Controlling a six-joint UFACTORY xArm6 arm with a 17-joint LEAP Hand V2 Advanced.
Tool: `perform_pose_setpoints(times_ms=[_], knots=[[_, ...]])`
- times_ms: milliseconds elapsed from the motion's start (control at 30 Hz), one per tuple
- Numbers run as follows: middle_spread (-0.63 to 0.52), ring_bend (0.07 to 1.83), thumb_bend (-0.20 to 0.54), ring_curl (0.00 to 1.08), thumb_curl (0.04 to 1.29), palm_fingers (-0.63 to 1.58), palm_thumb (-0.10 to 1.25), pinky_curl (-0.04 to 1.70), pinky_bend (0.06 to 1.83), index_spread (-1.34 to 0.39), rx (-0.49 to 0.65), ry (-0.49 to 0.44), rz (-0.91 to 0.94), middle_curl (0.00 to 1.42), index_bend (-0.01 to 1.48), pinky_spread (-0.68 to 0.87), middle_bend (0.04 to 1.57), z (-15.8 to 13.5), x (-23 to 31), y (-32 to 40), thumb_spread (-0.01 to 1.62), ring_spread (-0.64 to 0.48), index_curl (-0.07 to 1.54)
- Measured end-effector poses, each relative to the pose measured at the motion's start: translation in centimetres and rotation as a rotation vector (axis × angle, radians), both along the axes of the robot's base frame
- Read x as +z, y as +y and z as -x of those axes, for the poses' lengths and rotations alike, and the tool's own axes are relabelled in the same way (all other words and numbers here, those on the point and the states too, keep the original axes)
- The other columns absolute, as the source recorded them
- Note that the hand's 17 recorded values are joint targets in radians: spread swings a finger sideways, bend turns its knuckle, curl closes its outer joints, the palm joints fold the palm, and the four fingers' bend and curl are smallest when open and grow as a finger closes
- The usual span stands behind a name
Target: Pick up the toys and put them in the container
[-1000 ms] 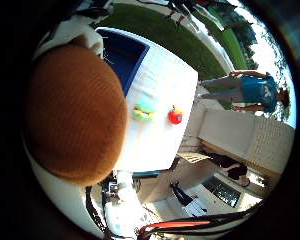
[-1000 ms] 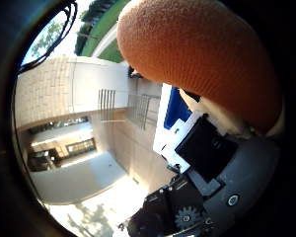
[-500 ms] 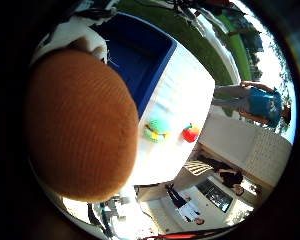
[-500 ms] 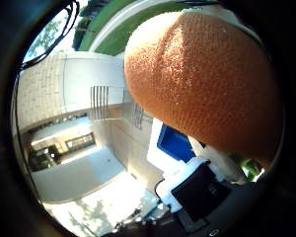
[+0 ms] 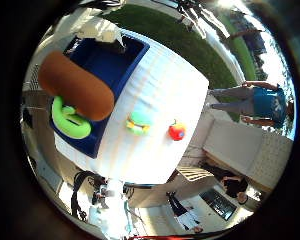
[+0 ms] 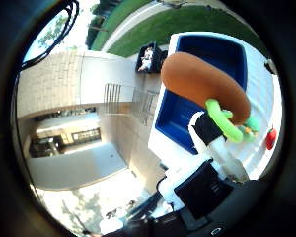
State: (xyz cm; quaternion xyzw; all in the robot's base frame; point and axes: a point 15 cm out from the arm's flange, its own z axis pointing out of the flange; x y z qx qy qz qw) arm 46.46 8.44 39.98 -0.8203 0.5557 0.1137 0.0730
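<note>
A long brown plush toy point(image 5: 77, 85) with a green squiggle point(image 5: 70, 120) on it lies over the blue container point(image 5: 117, 57), a little way off from the palm. Whether it rests inside or hangs above I cannot tell. My right hand point(image 6: 214, 148) shows as one white and black finger reaching out fairly straight toward the toy's green end, not curled round it. On the white table point(image 5: 165, 85) beside the container lie a small green and yellow toy point(image 5: 139, 122) and a red apple toy point(image 5: 177, 131).
The container stands at one end of the table, near its edges. Grass and paving surround the table, with a building wall and railings beyond. A person in blue point(image 5: 260, 100) stands on the paving some way from the table.
The brown toy filled both views against the palm before; now it is smaller and away from the palm, over the blue container. The hand has let it go.
</note>
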Motion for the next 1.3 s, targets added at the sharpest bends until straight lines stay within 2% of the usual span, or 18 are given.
perform_pose_setpoints(times_ms=[267, 400, 533, 633, 667, 800, 933, 1067, 1300], knots=[[0.06, 0.44, -0.026, 0.31, 0.41, 0.0, 0.77, 0.37, 0.81, -0.43, 0.02, 0.027, 0.004, 0.3, 0.18, 0.5, 0.16, 2.3, 1.5, -0.1, 1.14, 0.29, 0.22], [0.07, 0.47, -0.028, 0.32, 0.41, 0.04, 0.76, 0.35, 0.8, -0.4, -0.038, 0.052, 0.012, 0.3, 0.17, 0.5, 0.18, 2.9, 1.5, -4.4, 1.14, 0.29, 0.23], [0.07, 0.48, -0.029, 0.32, 0.41, 0.09, 0.74, 0.33, 0.79, -0.32, -0.142, 0.094, 0.058, 0.31, 0.16, 0.5, 0.19, 3.8, 0.1, -10.9, 1.14, 0.29, 0.23], [0.07, 0.48, -0.03, 0.32, 0.41, 0.1, 0.73, 0.32, 0.79, -0.28, -0.208, 0.138, 0.134, 0.32, 0.16, 0.5, 0.19, 4.8, -1.7, -16.4, 1.14, 0.29, 0.24], [0.07, 0.48, -0.03, 0.32, 0.41, 0.1, 0.73, 0.32, 0.79, -0.28, -0.257, 0.162, 0.156, 0.32, 0.16, 0.5, 0.19, 5.0, -4.5, -20.0, 1.14, 0.29, 0.24], [0.07, 0.48, -0.028, 0.32, 0.4, 0.11, 0.72, 0.31, 0.79, -0.23, -0.302, 0.146, 0.17, 0.32, 0.17, 0.5, 0.18, 4.7, -7.3, -23.0, 1.15, 0.29, 0.24], [0.07, 0.48, -0.026, 0.32, 0.4, 0.14, 0.72, 0.29, 0.78, -0.2, -0.312, 0.126, 0.27, 0.33, 0.17, 0.5, 0.18, 4.6, -12.2, -26.2, 1.15, 0.29, 0.25], [0.06, 0.48, -0.027, 0.32, 0.4, 0.15, 0.72, 0.28, 0.78, -0.17, -0.301, 0.142, 0.318, 0.33, 0.17, 0.49, 0.18, 5.4, -16.5, -26.7, 1.15, 0.29, 0.25], [0.05, 0.48, -0.026, 0.31, 0.4, 0.2, 0.72, 0.26, 0.77, -0.12, -0.321, 0.169, 0.316, 0.34, 0.18, 0.5, 0.18, 5.1, -21.2, -27.3, 1.15, 0.3, 0.27]])
